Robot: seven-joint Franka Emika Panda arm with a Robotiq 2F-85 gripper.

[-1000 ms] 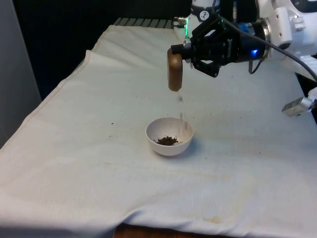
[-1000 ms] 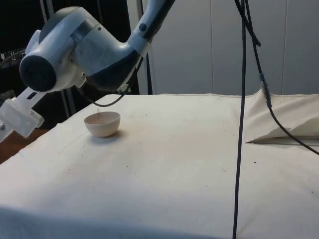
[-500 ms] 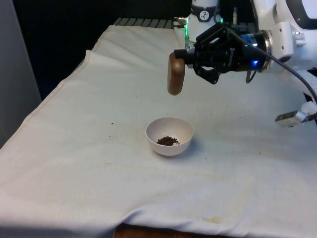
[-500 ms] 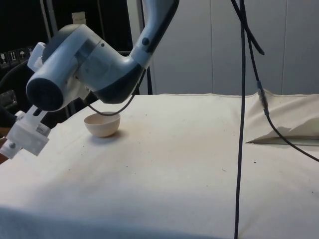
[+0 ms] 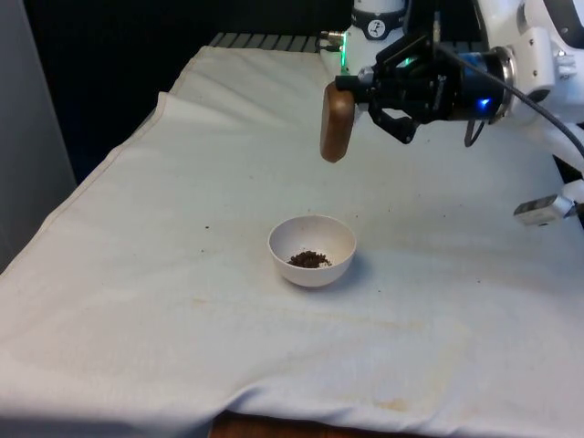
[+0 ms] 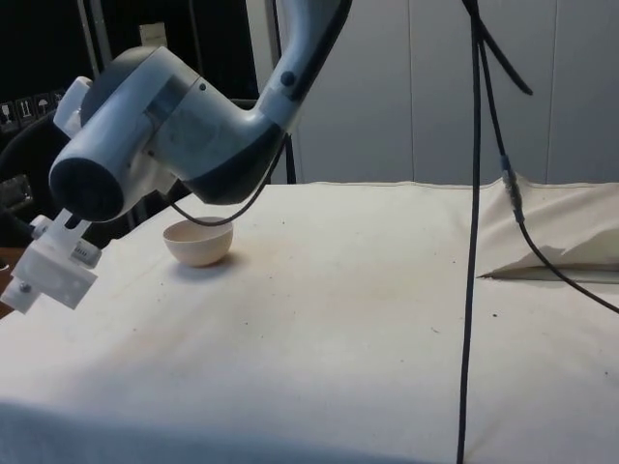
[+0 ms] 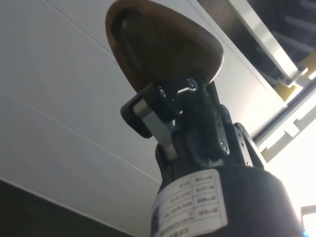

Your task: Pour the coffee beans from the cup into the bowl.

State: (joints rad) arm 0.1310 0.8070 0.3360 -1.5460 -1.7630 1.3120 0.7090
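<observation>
A brown wooden cup (image 5: 335, 128) hangs in the air, tipped over with its mouth pointing down. My gripper (image 5: 346, 89) lies level and is shut on the cup's upper end. The cup is well above the white bowl (image 5: 315, 273), a little beyond it and towards the front view's right. Dark coffee beans (image 5: 309, 259) lie in a small heap on the bowl's bottom. No beans are falling. In the wrist view the cup (image 7: 163, 44) is clamped between the fingers (image 7: 150, 121). In the side view the bowl (image 6: 199, 244) stands behind the arm's large joint.
The white cloth (image 5: 164, 301) has a few stray dark specks left of the bowl. A black cable (image 6: 471, 242) hangs down across the side view, and the cloth is rucked up at that view's right (image 6: 561, 253).
The gripper has carried the cup towards the front view's right and farther back. Beans were falling a second ago; the stream has stopped.
</observation>
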